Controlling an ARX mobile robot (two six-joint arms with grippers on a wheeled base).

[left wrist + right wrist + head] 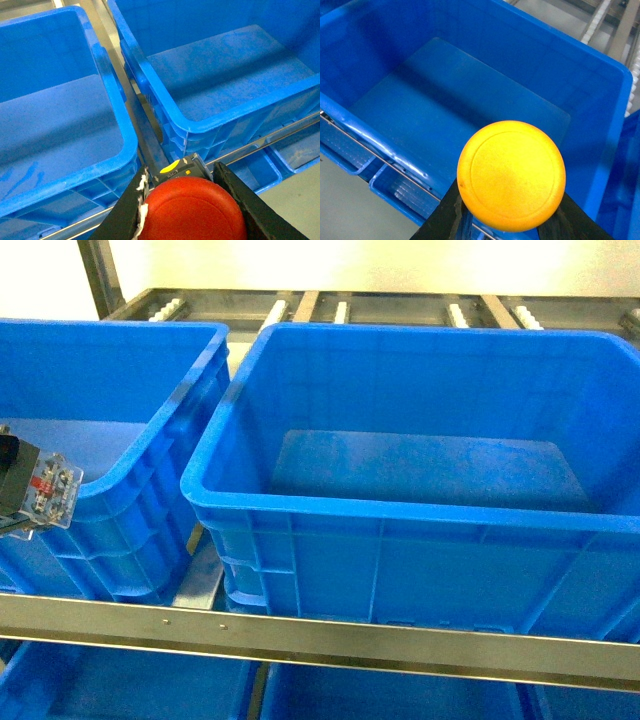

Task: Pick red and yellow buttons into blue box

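- Head view: two blue boxes sit side by side on a metal rack. The larger one [420, 490] fills the centre and right; the second one [110, 440] stands at 9 o'clock from it, just beside it, with a narrow gap between their walls.
- A metal rail [320, 640] crosses the frame in front of both boxes. More blue bins [130, 685] show beneath it.
- At the 9 o'clock edge of the head view, a clear contact block with red markings [50, 492] on a black body shows over the near rim of the left-hand box. The gripper itself is out of that frame.
- Left wrist view: the left gripper [192, 210] has its black fingers [240, 205] pressed against either side of the red button [192, 212]; jaws clamped on it. The button is held above the gap between the two boxes, near the front rail.
- Right wrist view: the right gripper [505, 220] has its dark fingers [445, 215] against the underside of the yellow button [511, 175]; jaws clamped on it. The cap faces the camera.
- The yellow button is held above the near wall of a blue box, the box floor lying at 11 o'clock from the cap.
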